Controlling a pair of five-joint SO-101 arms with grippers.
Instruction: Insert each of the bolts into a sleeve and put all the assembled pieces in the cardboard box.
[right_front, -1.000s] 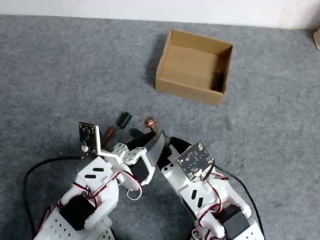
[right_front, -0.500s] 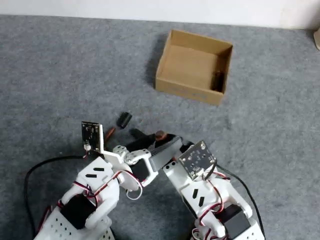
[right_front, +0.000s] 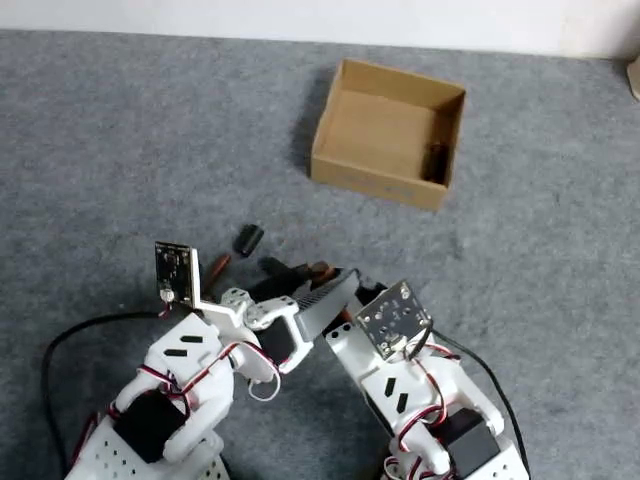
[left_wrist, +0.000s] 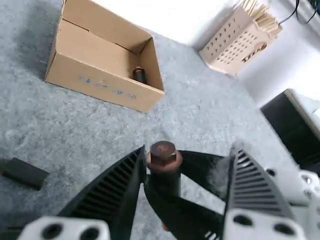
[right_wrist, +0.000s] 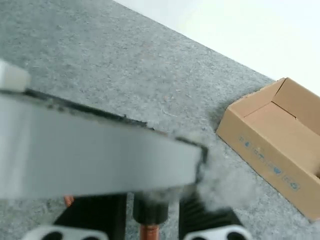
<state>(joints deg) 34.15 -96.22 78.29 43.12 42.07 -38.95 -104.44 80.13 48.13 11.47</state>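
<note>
A: Where the two arms meet over the grey carpet (right_front: 120, 150), what is held?

B: A copper-headed bolt (left_wrist: 162, 152) stands upright, pushed through a black sleeve (left_wrist: 167, 182). The right gripper (right_wrist: 151, 215) is closed on the sleeve from both sides.

A: And the left gripper (left_wrist: 189, 155)?

B: Its ribbed fingers are spread wide, one on each side of the bolt. One finger touches the bolt's head, and the other stands apart.

A: Where is the cardboard box (right_front: 375, 180)?

B: Farther back on the carpet, well apart from the arms, its top open. One dark finished piece (right_front: 437, 160) stands against a wall inside.

A: Anything loose?

B: A loose sleeve (right_front: 248, 239) and a loose bolt (right_front: 218, 267) lie near each other, just beyond the left arm.
</note>
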